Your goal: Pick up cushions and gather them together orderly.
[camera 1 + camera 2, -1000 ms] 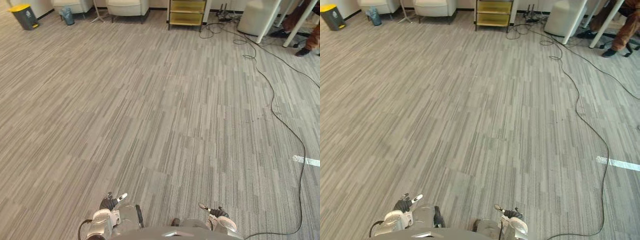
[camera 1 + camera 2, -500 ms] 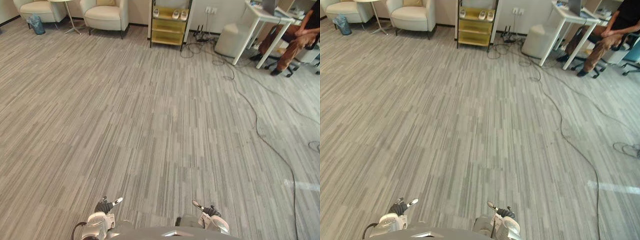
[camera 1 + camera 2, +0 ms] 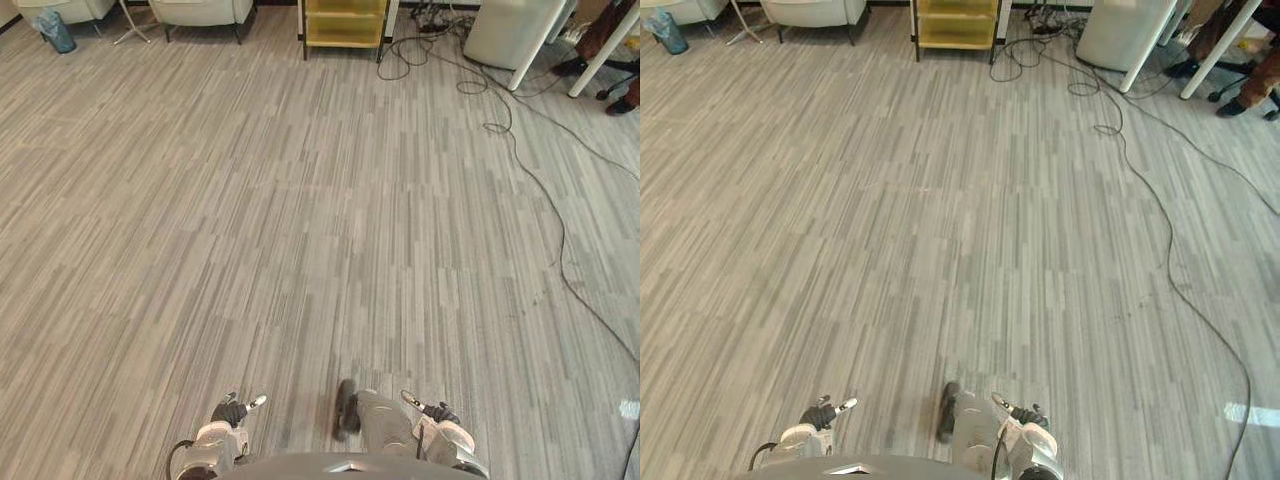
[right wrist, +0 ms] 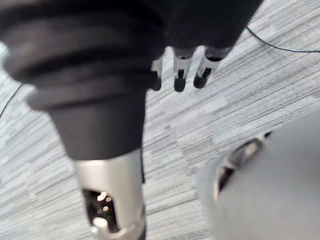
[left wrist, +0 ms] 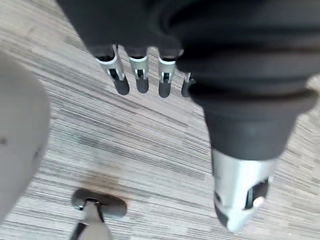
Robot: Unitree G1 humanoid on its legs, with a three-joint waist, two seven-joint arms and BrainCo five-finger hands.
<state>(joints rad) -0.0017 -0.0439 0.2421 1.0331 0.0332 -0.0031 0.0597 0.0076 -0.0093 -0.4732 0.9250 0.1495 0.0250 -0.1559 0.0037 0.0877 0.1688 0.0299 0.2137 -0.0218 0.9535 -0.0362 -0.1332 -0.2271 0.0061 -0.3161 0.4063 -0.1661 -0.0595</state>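
- The left hand and the right hand hang low over the carpet floor, fingers loosely straight and holding nothing.
- Where the cushions lie I cannot tell; the armchair at the floor's far edge seems a likely place.
- They should be light, soft and squashy, so they are best clasped by opposite edges rather than pinched at a corner.

You look down on a floor of grey carpet, streaked in narrow light and dark plank-like strips. At its far edge are a yellow shelf unit, a cream armchair and a white block. Your left hand is black-covered, its fingers silver with dark tips.
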